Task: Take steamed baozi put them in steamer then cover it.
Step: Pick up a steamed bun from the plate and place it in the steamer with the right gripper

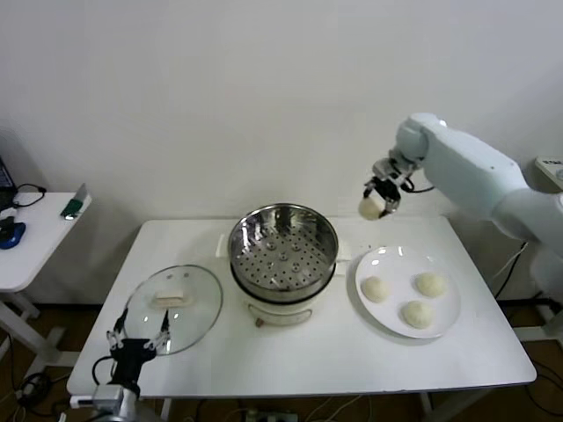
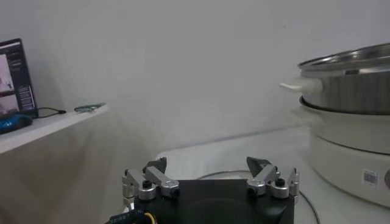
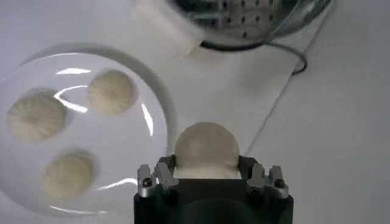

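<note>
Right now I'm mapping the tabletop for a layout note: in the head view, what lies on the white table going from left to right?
Glass lid → steamer → white plate holding three baozi.

White table (image 1: 352, 352) carries steamer (image 1: 283, 255), glass lid (image 1: 173, 308), plate (image 1: 380, 309).

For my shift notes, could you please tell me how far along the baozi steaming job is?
Done: nothing is in the steamer yet. In hand: the right claw holds one baozi above the table. Left: three baozi on the plate, then the glass lid, lying by the open left claw.
</note>
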`<action>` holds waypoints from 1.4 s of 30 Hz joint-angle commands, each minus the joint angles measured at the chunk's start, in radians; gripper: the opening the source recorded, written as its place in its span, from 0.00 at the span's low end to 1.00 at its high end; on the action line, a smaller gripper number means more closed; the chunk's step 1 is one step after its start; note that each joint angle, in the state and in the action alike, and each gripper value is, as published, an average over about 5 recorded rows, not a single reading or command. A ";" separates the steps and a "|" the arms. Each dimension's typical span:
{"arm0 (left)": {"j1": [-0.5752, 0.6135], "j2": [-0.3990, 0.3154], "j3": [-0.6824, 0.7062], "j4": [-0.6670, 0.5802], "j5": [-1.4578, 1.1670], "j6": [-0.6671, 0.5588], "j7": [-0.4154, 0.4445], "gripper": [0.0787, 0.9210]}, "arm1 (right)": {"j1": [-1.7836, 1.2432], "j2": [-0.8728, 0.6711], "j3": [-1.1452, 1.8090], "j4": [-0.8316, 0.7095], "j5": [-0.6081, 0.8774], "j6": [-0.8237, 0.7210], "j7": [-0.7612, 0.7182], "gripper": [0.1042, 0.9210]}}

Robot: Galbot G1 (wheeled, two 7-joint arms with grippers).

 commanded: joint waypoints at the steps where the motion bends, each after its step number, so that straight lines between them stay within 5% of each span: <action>1: 0.007 -0.001 0.000 -0.002 -0.006 -0.001 0.000 0.88 | 0.180 0.124 -0.119 0.144 0.027 0.150 -0.025 0.70; 20: 0.016 0.003 -0.009 -0.029 -0.016 0.002 0.001 0.88 | -0.120 0.315 0.076 0.195 -0.615 0.397 0.117 0.71; 42: 0.031 0.001 -0.014 -0.016 -0.016 -0.006 -0.002 0.88 | -0.249 0.363 0.150 0.071 -0.755 0.414 0.162 0.77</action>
